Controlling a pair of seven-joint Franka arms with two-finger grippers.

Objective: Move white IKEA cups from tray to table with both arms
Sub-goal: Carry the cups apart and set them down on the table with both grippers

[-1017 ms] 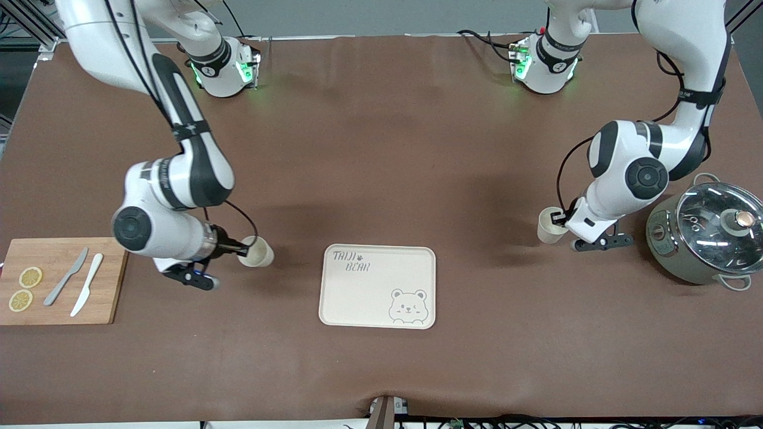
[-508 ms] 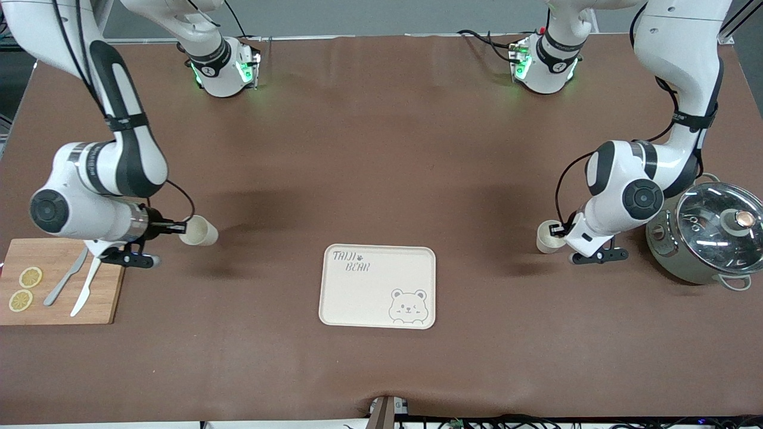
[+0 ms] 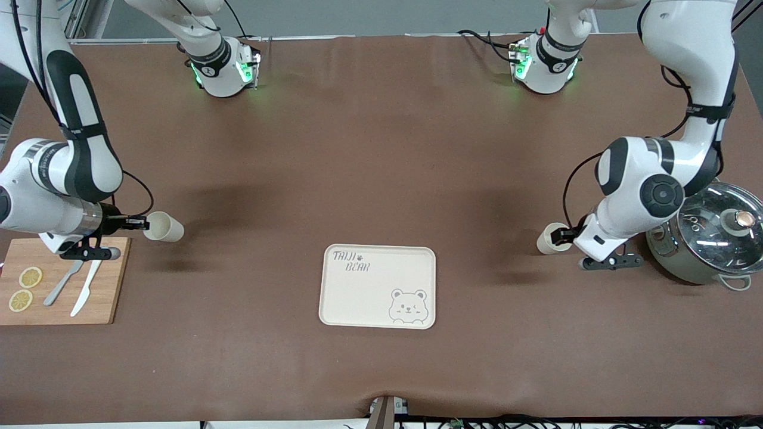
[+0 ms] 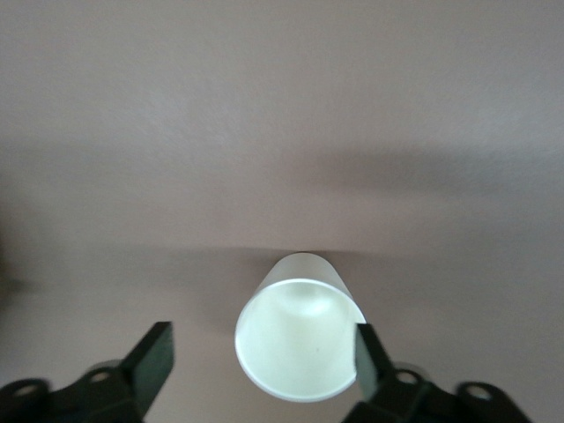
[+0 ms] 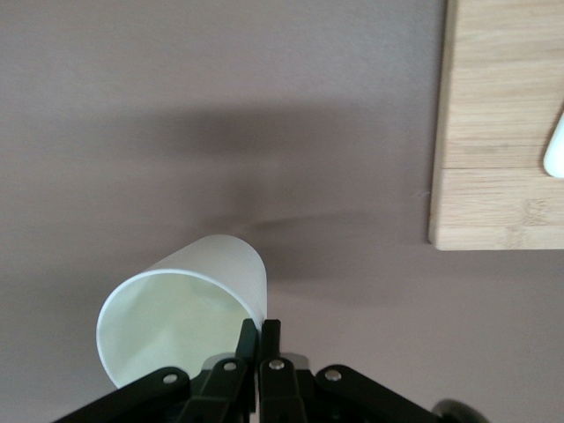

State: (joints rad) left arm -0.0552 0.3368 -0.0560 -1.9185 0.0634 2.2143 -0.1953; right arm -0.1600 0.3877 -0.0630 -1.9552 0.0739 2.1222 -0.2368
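One white cup (image 3: 551, 238) rests on the brown table toward the left arm's end, between the tray and the pot. My left gripper (image 3: 565, 236) is open right at its rim. In the left wrist view the cup (image 4: 300, 339) sits between the spread fingers (image 4: 154, 354), close to one of them. My right gripper (image 3: 138, 223) is shut on the rim of the second white cup (image 3: 163, 227) and holds it tilted above the table beside the cutting board. The right wrist view shows the pinched fingertips (image 5: 271, 339) on that cup's wall (image 5: 189, 304).
The cream bear tray (image 3: 378, 286) lies at the table's middle, empty. A wooden cutting board (image 3: 59, 280) with two knives and lemon slices lies at the right arm's end. A lidded pot (image 3: 706, 235) stands at the left arm's end, close to the left arm.
My right arm has carried its cup away from the tray toward the cutting board. My left gripper has opened and drawn back slightly toward the pot.
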